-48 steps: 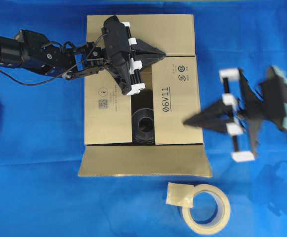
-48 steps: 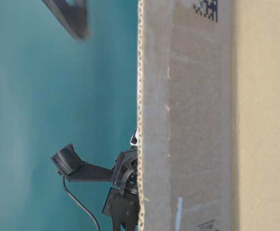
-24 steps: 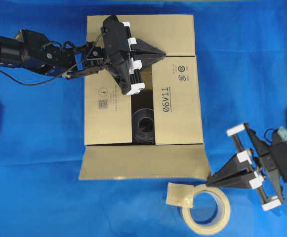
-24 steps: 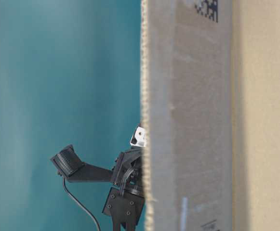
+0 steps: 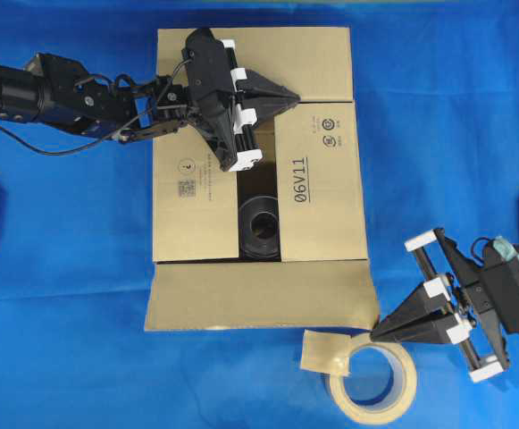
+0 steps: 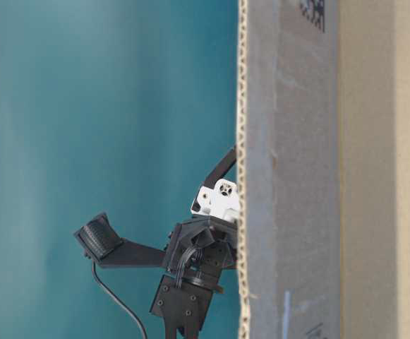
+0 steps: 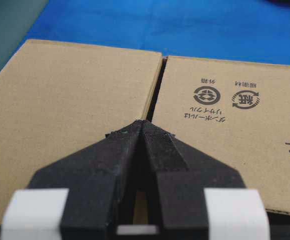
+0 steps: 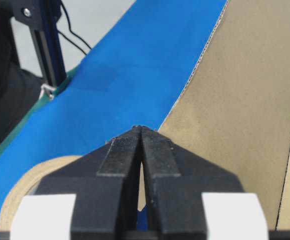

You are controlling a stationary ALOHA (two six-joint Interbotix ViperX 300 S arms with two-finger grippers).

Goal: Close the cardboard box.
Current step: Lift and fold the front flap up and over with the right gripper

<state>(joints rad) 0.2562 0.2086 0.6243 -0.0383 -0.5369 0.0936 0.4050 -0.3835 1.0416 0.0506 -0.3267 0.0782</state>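
Cardboard box [image 5: 317, 179]: mid-bench, three flaps folded, near flap [image 5: 259, 295] lying outward.
Left gripper [image 5: 293, 96]: tips together, pressing the far flaps so you keep them down.
Right gripper [image 5: 377, 332]: tips together, empty, at the open flap's corner beside the tape roll [image 5: 375, 380], likely placed to lift it.

Bright, even overhead light; soft shadows on blue cloth [image 5: 456, 116]. No glare. Overhead view sharp. Table-level view: cardboard box [image 6: 296, 176] close, blurred; teal backdrop defocused. Wrist views: fingertips soft.
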